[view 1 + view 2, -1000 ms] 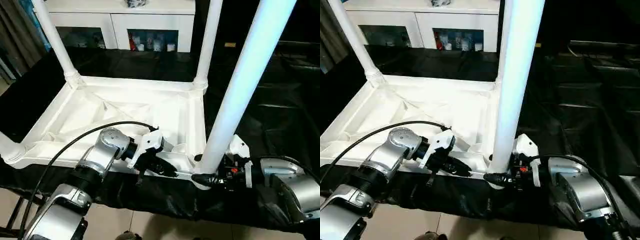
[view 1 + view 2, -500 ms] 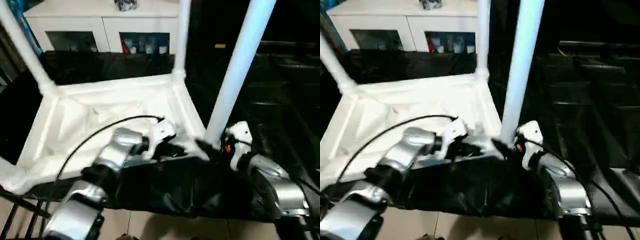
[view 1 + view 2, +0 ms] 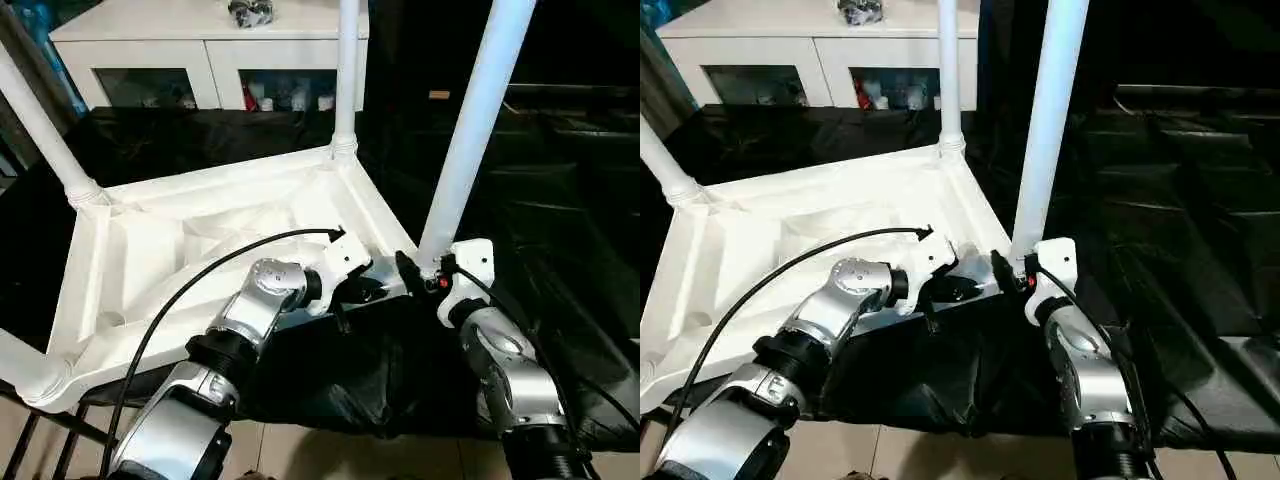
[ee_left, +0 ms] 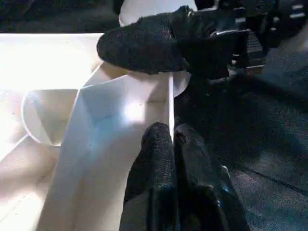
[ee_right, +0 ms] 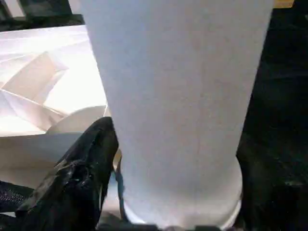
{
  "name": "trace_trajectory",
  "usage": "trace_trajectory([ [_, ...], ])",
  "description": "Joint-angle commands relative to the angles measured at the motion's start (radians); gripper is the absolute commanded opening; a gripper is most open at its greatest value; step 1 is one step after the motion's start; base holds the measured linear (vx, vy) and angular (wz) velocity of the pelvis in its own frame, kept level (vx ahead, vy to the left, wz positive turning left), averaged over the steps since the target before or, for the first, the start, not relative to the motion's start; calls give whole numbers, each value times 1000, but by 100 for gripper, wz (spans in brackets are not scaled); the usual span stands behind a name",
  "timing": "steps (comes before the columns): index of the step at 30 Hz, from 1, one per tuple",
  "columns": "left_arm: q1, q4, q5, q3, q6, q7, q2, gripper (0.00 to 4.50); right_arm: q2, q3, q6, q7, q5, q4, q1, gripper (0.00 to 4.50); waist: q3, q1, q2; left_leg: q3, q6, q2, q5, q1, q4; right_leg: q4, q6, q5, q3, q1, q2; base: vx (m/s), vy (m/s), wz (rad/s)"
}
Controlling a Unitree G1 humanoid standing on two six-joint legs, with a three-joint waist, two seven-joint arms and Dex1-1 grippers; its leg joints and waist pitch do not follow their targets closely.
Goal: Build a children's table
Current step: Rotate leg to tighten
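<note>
The children's table (image 3: 150,250) lies upside down on black cloth, its ribbed underside up. Three white legs stand in its corner sockets: one at the back (image 3: 346,70), one on the left (image 3: 40,130) and a near right leg (image 3: 470,140). The foot of another leg (image 3: 15,360) shows at the near left corner. My left gripper (image 4: 172,137) is shut on the thin rim of the table top beside the near right corner (image 3: 372,290). My right gripper (image 3: 425,272) sits at the base of the near right leg (image 5: 178,96), at its socket.
A white cabinet (image 3: 200,60) with glass doors stands behind the work. Crumpled black cloth (image 3: 560,250) covers the surface to the right and hangs over the near edge. A black cable (image 3: 200,270) arcs over my left forearm. Tiled floor (image 3: 330,450) shows below.
The table has turned. The table top now lies skewed to the cabinet, its right side farther away. My right forearm reaches the leg from the near side instead of from the right.
</note>
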Motion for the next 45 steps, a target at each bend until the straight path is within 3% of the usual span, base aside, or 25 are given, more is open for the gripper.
trace_trajectory([
  [1,19,-23,-56,-44,-43,-91,-38,0,2,101,-9,116,13,-7,-12,387,-54,-2,-19,-20,57,37,-258,7,-70,-75,-199,-260,38,39,-51,0,0,0],
  [7,26,-54,-94,-37,-67,-216,18,0,-115,131,-20,321,48,-70,23,387,-60,7,-22,-16,146,37,-123,-2,-54,-51,-261,-67,35,50,-50,0,0,0],
  [9,29,-73,-106,-43,-75,-289,50,0,-187,154,-1,443,78,-123,54,387,-57,10,-23,-15,157,38,-140,0,-54,-54,-263,-88,34,49,-51,0,0,0],
  [13,33,-90,-114,-55,-83,-375,88,0,-279,176,38,590,118,-177,84,387,-51,21,-21,-14,133,45,-204,4,-60,-63,-247,-208,33,45,-49,0,0,0],
  [17,36,-99,-113,-65,-86,-414,105,0,-318,186,48,647,127,-194,90,387,-47,20,-21,-15,102,46,-229,6,-65,-68,-234,-261,35,39,-50,0,0,0],
  [22,35,-110,-117,-86,-100,-496,144,0,-410,211,56,764,122,-201,79,387,-51,27,-23,-15,111,47,-198,6,-61,-61,-246,-197,35,42,-50,0,0,0],
  [23,36,-112,-118,-87,-100,-504,148,0,-419,214,55,773,118,-197,76,359,-51,27,-23,-14,118,46,-188,4,-59,-58,-253,-175,35,42,-50,0,0,0],
  [26,37,-116,-121,-89,-102,-525,161,0,-438,222,59,794,113,-187,66,349,-50,30,-24,-14,123,46,-180,5,-58,-58,-260,-173,35,42,-51,0,0,0],
  [33,41,-119,-119,-89,-102,-543,172,0,-443,226,71,819,124,-183,54,284,-50,37,-28,-14,114,47,-183,5,-59,-58,-254,-192,34,42,-51,0,0,0],
  [41,43,-112,-123,-87,-95,-522,168,0,-422,228,90,802,144,-190,70,275,-50,38,-25,-14,117,47,-173,5,-58,-56,-258,-178,34,42,-51,0,0,0],
  [45,38,-95,-108,-73,-68,-429,129,0,-361,211,91,710,138,-184,87,274,-47,39,-23,-15,98,48,-203,8,-61,-63,-248,-219,35,38,-51,0,0,0],
])
